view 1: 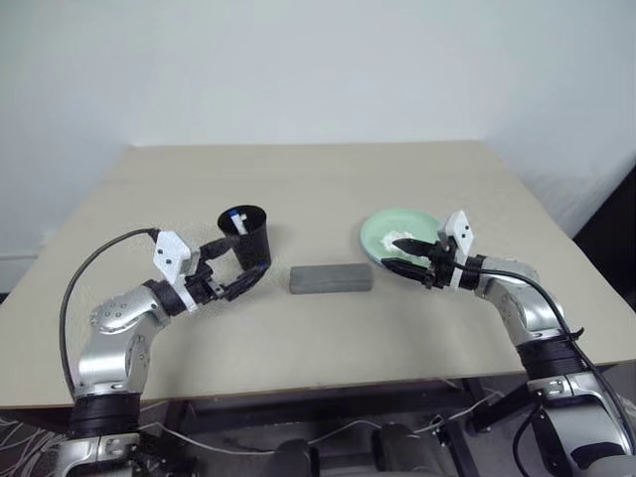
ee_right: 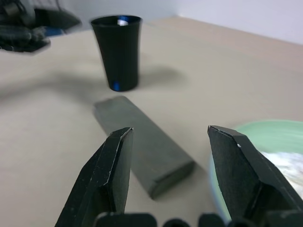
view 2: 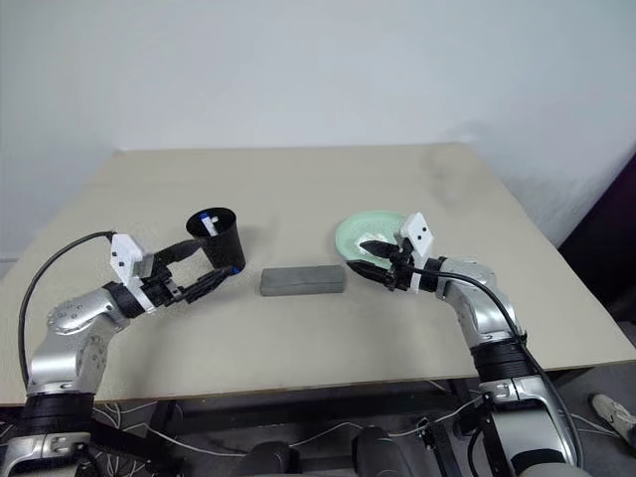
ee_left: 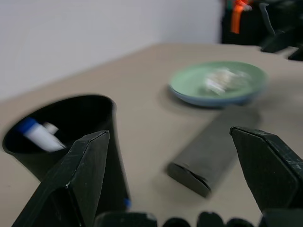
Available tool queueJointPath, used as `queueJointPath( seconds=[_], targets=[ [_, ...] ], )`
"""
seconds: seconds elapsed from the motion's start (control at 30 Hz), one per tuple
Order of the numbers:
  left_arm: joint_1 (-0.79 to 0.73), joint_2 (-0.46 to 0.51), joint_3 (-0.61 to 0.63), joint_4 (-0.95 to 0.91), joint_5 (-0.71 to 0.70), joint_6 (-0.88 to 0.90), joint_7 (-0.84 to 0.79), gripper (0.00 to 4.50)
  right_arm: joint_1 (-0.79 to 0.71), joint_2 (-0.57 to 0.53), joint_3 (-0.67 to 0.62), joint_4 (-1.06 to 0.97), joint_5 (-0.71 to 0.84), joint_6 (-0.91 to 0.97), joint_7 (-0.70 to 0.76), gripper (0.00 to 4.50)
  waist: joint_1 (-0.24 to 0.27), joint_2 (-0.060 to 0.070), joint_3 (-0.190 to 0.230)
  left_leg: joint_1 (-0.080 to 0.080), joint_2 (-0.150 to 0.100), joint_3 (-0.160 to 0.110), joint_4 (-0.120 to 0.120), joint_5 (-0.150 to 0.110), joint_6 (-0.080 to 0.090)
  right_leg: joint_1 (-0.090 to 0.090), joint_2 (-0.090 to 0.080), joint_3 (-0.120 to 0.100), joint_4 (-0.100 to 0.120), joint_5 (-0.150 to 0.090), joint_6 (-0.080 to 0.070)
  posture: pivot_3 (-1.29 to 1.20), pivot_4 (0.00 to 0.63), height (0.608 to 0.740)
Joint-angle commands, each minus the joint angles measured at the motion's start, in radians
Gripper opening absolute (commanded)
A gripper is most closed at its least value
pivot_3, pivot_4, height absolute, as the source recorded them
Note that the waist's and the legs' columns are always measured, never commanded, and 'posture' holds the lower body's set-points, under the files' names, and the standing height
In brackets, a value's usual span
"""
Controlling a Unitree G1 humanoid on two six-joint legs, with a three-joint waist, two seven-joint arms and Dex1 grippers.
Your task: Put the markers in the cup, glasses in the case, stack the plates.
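Standing wide open beside the cup [view 1: 245,236], left gripper [view 1: 230,270]: fingers spread on either side of the cup's lower wall, holding nothing; contact cannot be told. Inside the cup, markers [view 1: 235,217], a blue cap showing at the rim. Lying shut on the table [view 1: 298,328] between cup and plates, grey case [view 1: 331,278]. Hovering at the near rim of the stacked plates [view 1: 383,231], right gripper [view 1: 405,255]: fingers parted, empty, no grip on anything. Resting in the top mint-green plate, crumpled white tissue [ee_left: 221,80]. Glasses not visible; case lid closed.
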Motion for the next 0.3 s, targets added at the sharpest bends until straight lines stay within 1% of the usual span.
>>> queueJointPath(
  seconds=[0.03,0.1,0.3],
  targets=[
    [0.032,-0.065,0.009,0.029,0.056,-0.086,0.119,4.32,-0.010,-0.033,-0.045,0.034,-0.010,-0.051,0.002,2.72,0.000,0.000,0.000,0.000,0.000,0.000,0.000,0.000,0.000,0.000,0.000,0.000,0.000,0.000,0.000,0.00,0.000,0.737],
    [0.056,-0.112,0.015,0.062,0.088,-0.131,0.189,4.32,0.010,-0.051,-0.059,0.055,-0.009,-0.060,0.003,2.72,0.000,0.000,0.000,0.000,0.000,0.000,-0.001,0.000,0.000,0.000,0.000,0.000,0.000,0.000,0.000,0.00,0.000,0.737],
    [0.078,-0.147,0.013,0.107,0.110,-0.179,0.249,4.32,0.043,-0.058,-0.063,0.040,-0.005,-0.058,-0.005,2.72,0.000,0.000,0.000,0.000,0.000,0.000,-0.001,0.000,0.000,-0.001,0.001,0.000,0.000,0.000,0.000,0.00,0.000,0.737]
  ],
)
